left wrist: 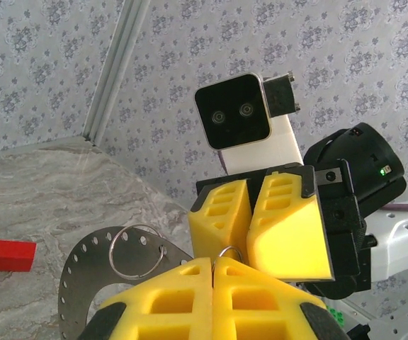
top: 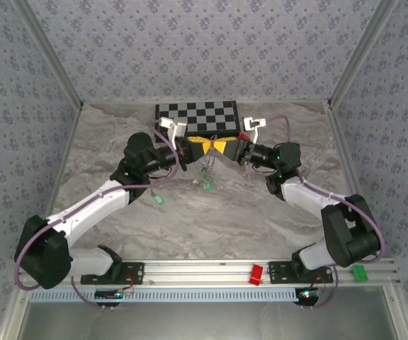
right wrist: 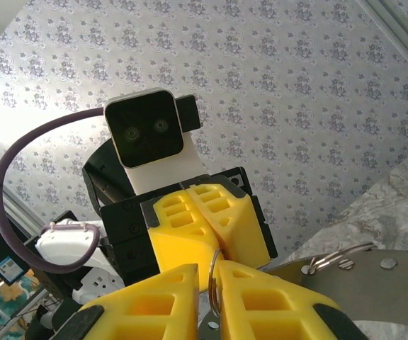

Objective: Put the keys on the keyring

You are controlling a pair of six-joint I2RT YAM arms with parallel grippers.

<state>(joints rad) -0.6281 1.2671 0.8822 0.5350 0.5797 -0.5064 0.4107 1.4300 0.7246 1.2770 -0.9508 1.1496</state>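
Both grippers meet fingertip to fingertip above the table, in front of the checkered block. My left gripper (left wrist: 214,261) (top: 202,145) is shut on the keyring (left wrist: 232,250), a small silvery hoop sticking up from its pads. My right gripper (right wrist: 216,273) (top: 222,146) has its yellow fingers (right wrist: 261,297) a narrow gap apart, with the keyring (right wrist: 214,278) edge-on between them and lying against one pad. Two green-headed keys (top: 207,185) (top: 159,200) lie on the marble below.
A grey perforated metal plate (left wrist: 83,273) (right wrist: 374,280) with a second wire ring (left wrist: 137,251) sits just beside the fingers. The checkered block (top: 197,117) stands behind. A red block (top: 256,274) and a green block (top: 360,273) rest on the front rail. Another red block (left wrist: 6,255) lies on the marble.
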